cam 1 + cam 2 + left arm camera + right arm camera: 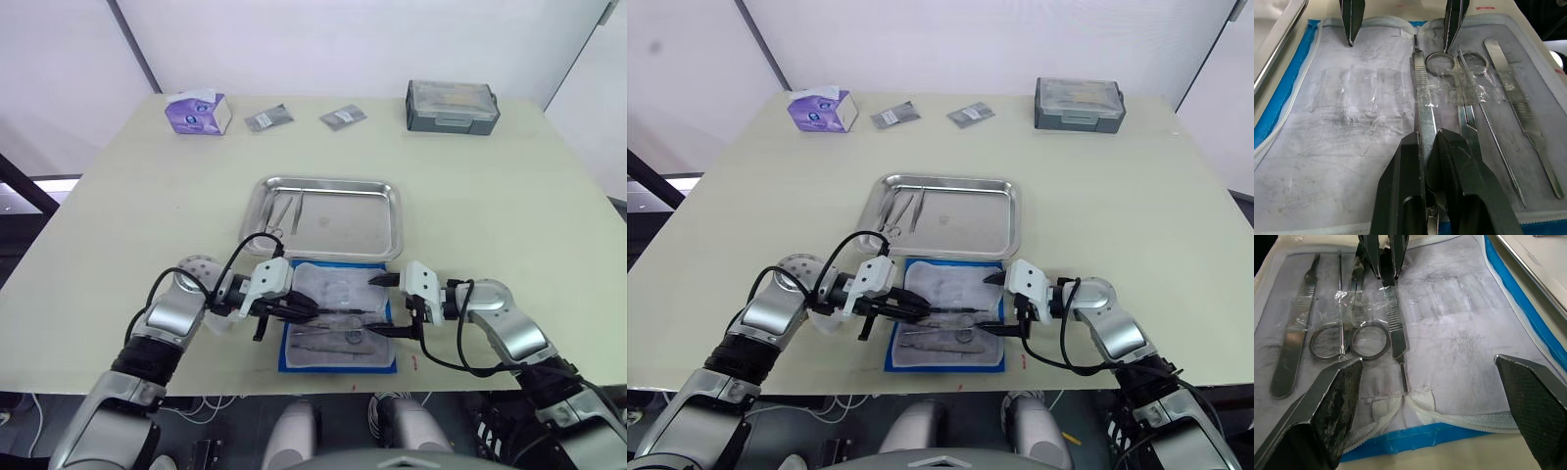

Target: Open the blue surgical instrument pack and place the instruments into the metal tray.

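One blue surgical instrument pack (338, 333) is lying open near the table's front edge, with four instruments (1469, 93) showing on its pale lining. One metal tray (377, 220) is sitting just beyond it, holding what look like two or three more instruments (284, 211). Along the far edge, one purple tissue box (199, 112), two grey foil packets (267, 118) and one grey lidded box (452, 105) are sitting.

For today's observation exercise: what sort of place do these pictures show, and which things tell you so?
Probably a mock clinical or lab training bench: an opened blue surgical instrument pack of steel instruments lies before a metal tray on a plain table.
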